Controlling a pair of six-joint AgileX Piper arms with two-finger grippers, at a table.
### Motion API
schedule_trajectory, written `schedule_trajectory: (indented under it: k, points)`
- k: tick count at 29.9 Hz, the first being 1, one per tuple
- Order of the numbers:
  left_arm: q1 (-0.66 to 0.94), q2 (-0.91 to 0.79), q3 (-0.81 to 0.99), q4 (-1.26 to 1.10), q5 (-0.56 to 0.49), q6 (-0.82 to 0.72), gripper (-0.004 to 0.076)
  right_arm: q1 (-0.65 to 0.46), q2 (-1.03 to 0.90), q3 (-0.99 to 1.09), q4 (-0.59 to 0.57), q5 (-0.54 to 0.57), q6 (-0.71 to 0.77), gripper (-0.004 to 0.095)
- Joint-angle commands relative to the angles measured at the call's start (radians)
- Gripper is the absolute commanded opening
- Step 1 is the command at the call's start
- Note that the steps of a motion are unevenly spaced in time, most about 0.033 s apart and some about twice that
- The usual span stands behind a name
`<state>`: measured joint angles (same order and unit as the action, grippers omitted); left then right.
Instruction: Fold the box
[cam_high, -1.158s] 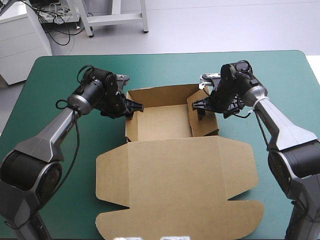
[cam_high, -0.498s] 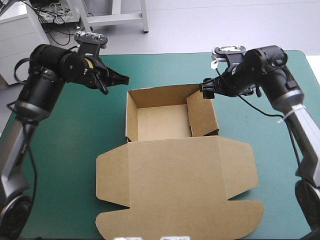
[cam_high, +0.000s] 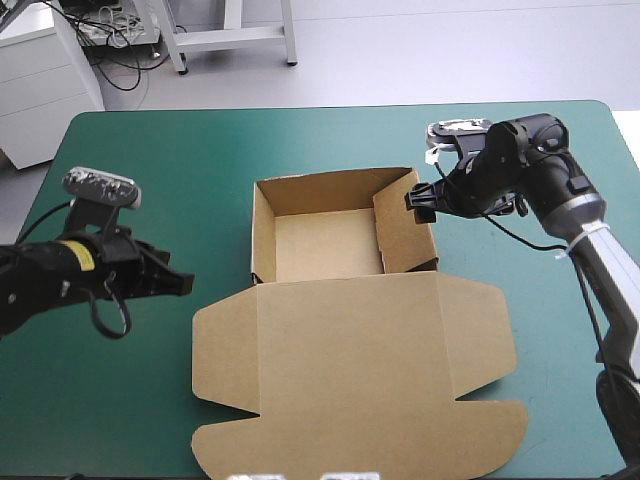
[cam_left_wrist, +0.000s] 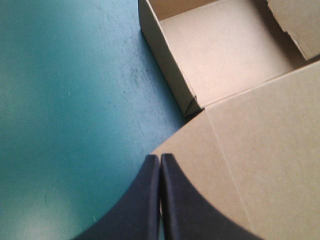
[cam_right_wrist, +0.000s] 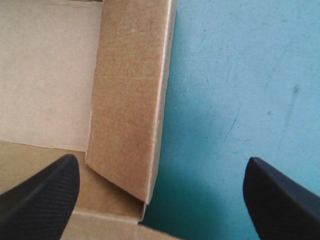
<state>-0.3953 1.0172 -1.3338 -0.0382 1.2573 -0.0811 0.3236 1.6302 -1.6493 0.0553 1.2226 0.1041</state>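
The brown box (cam_high: 330, 245) stands mid-table as an open tray with raised walls, its lid (cam_high: 350, 370) lying flat toward the near edge. My left gripper (cam_high: 186, 285) is shut and holds nothing, high over the cover just left of the lid's rounded flap. In the left wrist view its fingers (cam_left_wrist: 160, 162) meet at the flap's edge (cam_left_wrist: 200, 165), with the tray (cam_left_wrist: 225, 50) ahead. My right gripper (cam_high: 413, 197) is open above the tray's right wall. In the right wrist view that wall (cam_right_wrist: 130, 100) leans inward between the spread fingers of the right gripper (cam_right_wrist: 160, 200), untouched.
Teal-green cover (cam_high: 150, 160) stretches left and right of the box out to the table's edges. The right wall's flap slants into the tray's floor (cam_right_wrist: 45, 75).
My left arm swung from the tray's back-left corner toward the near left of the table, beside the lid's flap, its fingers closing on the way. The right gripper lifted off the right wall and stays open.
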Motion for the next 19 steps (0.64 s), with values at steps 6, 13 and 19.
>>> schedule_trajectory:
  k: [6,13,19]
  points:
    - [-0.001,-0.285,0.25,-0.004,-0.131,0.011,-0.0032,-0.003,0.091,-0.023,0.031,-0.116,-0.005,0.0825]
    - [-0.001,-0.427,0.441,0.007,-0.157,0.011,-0.0032,-0.001,0.179,-0.023,0.048,-0.122,-0.009,0.0825]
    - [-0.001,-0.478,0.545,0.02,-0.166,0.011,-0.0032,-0.001,0.213,-0.023,0.054,-0.122,-0.013,0.0821]
